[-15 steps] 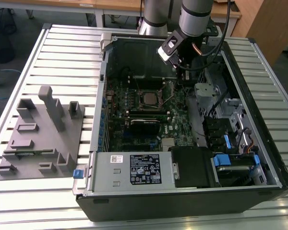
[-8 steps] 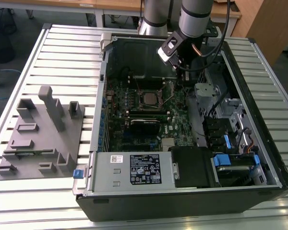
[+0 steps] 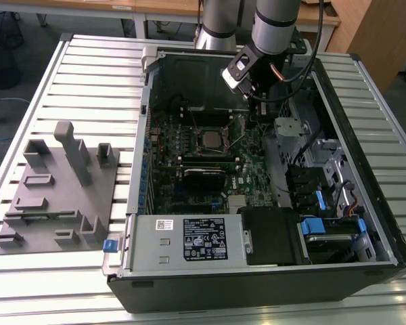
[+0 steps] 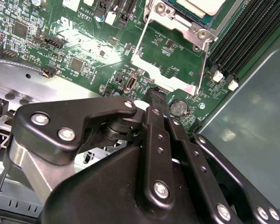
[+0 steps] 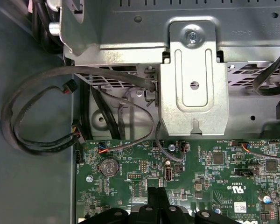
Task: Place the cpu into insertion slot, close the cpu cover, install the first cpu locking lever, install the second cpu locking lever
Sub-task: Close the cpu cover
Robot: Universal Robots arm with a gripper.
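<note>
Since the cpu (image 4: 200,5) sits in the insertion slot (image 4: 181,19), the gripper (image 4: 155,92), fingers pressed together empty, hangs at the free edge of the raised cpu cover (image 4: 163,72), apparently placed to bear on it.

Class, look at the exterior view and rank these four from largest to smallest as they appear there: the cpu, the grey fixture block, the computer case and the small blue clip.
1. computer case
2. grey fixture block
3. cpu
4. blue clip, which looks smallest even though it lies nearer the camera than the cpu.
</note>
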